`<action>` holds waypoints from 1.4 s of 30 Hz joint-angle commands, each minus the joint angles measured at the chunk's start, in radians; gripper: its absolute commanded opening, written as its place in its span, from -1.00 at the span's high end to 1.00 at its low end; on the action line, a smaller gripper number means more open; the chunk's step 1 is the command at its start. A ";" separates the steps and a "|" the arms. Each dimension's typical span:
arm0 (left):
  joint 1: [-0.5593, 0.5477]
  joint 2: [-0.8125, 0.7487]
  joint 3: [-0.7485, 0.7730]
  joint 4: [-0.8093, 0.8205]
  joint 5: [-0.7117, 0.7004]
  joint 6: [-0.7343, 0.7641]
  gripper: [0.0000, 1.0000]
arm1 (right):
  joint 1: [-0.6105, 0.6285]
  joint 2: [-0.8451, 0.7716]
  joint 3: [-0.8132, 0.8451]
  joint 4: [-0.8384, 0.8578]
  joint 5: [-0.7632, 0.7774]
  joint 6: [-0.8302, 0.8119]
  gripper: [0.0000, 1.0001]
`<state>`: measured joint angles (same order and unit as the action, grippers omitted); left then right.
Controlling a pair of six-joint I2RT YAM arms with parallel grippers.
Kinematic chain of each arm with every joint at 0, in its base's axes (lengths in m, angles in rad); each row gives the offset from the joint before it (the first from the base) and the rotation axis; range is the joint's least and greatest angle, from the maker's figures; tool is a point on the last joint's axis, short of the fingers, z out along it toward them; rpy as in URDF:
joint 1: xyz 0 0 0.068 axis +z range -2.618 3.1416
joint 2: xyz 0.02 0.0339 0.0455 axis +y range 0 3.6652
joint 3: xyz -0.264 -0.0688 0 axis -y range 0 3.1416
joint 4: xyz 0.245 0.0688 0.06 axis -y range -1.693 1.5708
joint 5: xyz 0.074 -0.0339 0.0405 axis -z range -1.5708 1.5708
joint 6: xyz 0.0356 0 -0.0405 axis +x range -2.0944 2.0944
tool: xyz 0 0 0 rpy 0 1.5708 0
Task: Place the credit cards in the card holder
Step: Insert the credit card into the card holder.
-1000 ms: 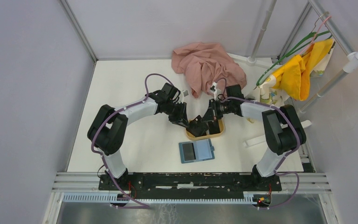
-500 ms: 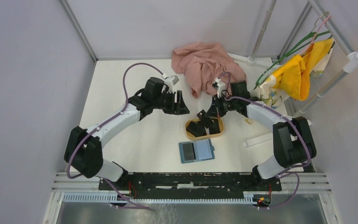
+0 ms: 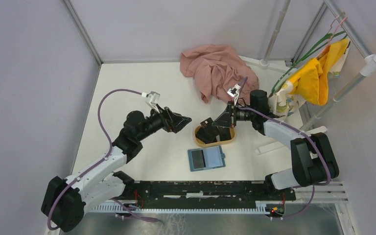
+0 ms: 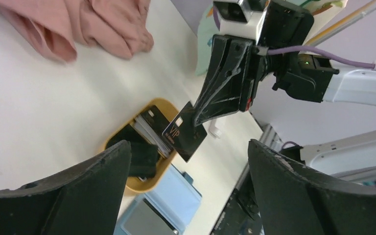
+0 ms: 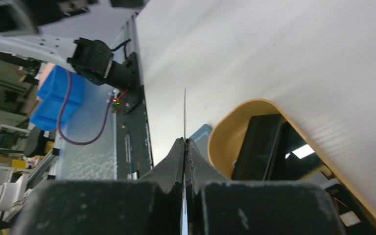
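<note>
My right gripper (image 3: 217, 122) is shut on one black credit card (image 4: 186, 135), marked VIP, held tilted just above the oval tan tray (image 3: 227, 142). In the right wrist view that card (image 5: 184, 115) shows edge-on as a thin line between the closed jaws of the right gripper (image 5: 184, 143). More black credit cards (image 3: 210, 135) lie in the tray. The teal-blue card holder (image 3: 206, 158) lies open on the table in front of the tray. My left gripper (image 3: 182, 120) hangs open and empty to the left of the tray, pointed at the held card.
A pink cloth (image 3: 218, 68) is heaped at the back of the table. Yellow fabric (image 3: 318, 73) hangs on a rack at the right. A white bar (image 3: 274, 145) lies right of the tray. The black base rail (image 3: 200, 188) runs along the near edge.
My left gripper has opened and risen higher above the table. The right gripper has lifted slightly with the card still pinched.
</note>
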<state>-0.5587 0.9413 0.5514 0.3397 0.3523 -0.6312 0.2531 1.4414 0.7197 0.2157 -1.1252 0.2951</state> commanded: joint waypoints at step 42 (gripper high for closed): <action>-0.281 0.349 -0.217 0.762 -0.114 -0.180 0.66 | 0.095 0.018 -0.054 0.404 -0.206 0.265 1.00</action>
<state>-0.8429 1.3453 0.3283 1.0725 0.2646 -0.8478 0.3470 1.4666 0.6613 0.5797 -1.3182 0.5751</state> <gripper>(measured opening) 0.206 0.006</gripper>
